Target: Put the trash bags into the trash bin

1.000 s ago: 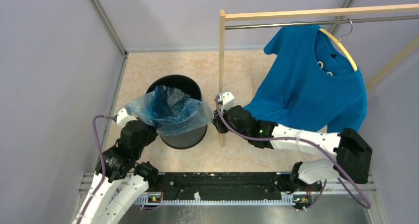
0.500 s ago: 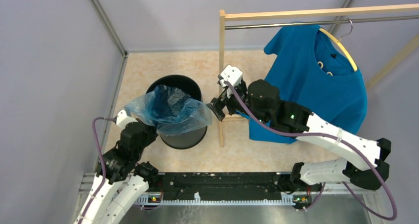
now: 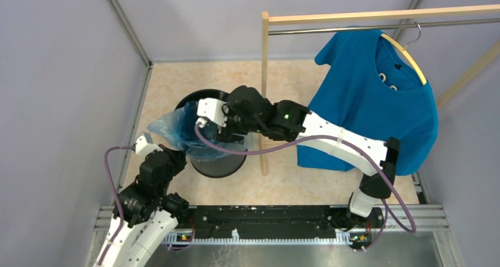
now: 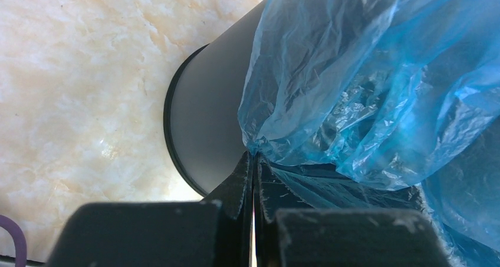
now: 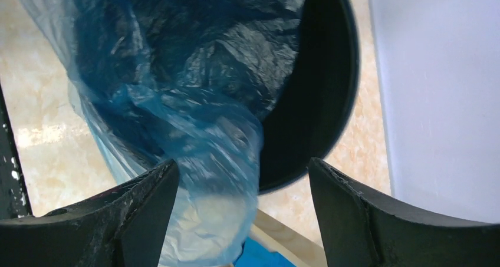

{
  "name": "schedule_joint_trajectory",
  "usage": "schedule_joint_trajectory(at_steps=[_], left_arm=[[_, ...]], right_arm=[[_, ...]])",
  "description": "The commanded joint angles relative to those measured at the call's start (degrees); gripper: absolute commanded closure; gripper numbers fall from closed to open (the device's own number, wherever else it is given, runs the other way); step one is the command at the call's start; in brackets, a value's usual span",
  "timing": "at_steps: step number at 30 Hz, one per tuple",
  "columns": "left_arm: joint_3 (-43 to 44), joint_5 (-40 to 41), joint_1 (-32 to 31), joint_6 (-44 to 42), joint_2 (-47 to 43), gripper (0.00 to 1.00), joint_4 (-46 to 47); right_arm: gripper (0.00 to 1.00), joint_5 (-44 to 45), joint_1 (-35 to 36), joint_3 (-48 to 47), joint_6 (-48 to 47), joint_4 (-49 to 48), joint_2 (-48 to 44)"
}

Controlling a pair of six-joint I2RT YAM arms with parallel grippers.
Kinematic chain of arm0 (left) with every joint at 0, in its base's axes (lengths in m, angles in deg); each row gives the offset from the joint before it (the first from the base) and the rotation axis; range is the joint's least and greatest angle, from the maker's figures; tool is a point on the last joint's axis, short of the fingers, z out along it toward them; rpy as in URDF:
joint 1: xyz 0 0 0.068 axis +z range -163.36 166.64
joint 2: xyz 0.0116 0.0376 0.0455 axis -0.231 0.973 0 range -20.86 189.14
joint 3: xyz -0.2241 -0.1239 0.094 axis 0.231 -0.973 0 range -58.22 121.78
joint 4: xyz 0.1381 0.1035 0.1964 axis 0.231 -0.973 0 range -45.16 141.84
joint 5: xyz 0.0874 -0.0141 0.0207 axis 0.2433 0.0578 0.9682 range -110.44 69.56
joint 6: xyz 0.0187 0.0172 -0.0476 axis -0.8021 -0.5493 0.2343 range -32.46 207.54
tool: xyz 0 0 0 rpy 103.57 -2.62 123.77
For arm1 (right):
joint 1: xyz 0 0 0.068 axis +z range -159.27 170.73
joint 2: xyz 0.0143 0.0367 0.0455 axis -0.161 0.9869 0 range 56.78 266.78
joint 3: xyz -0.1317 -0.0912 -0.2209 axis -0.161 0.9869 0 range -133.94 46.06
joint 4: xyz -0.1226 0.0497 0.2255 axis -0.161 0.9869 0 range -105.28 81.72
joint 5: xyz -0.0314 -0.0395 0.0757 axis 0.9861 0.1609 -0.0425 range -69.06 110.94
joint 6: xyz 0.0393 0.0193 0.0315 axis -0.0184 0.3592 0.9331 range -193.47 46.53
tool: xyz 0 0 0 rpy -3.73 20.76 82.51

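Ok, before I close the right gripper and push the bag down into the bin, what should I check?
1. Left gripper shut on the edge of the bag: ok.
2. Right gripper open, above the bin: ok.
3. A fold of the bag shows in the gap between the right fingers: ok.
4. Bag wholly inside the bin: not ok; part hangs over the near rim.
5. Bin upright: ok.
6. Right arm clear of the shirt: cannot tell; it crosses in front of the shirt in the top view.
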Motion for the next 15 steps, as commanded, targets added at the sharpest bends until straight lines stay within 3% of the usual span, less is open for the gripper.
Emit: schedule_joint_trajectory(at_steps=[1,12,15], left_arm=[[-0.7,2.0,0.0,0.7,-1.2,1.00,2.4],[-1.1,1.8,-0.1,0.7,-0.8,1.00,2.7],[-1.1,1.8,-0.1,0.8,-0.8,1.00,2.5]], right_arm=[[0.20,1.6,1.9,-7.0,-4.2,5.5,2.7],[0.21,9.1,2.2,-3.5,-2.4,-5.2,3.4],[0.32,7.4,2.2,-3.3,-1.9,-7.9,4.2]])
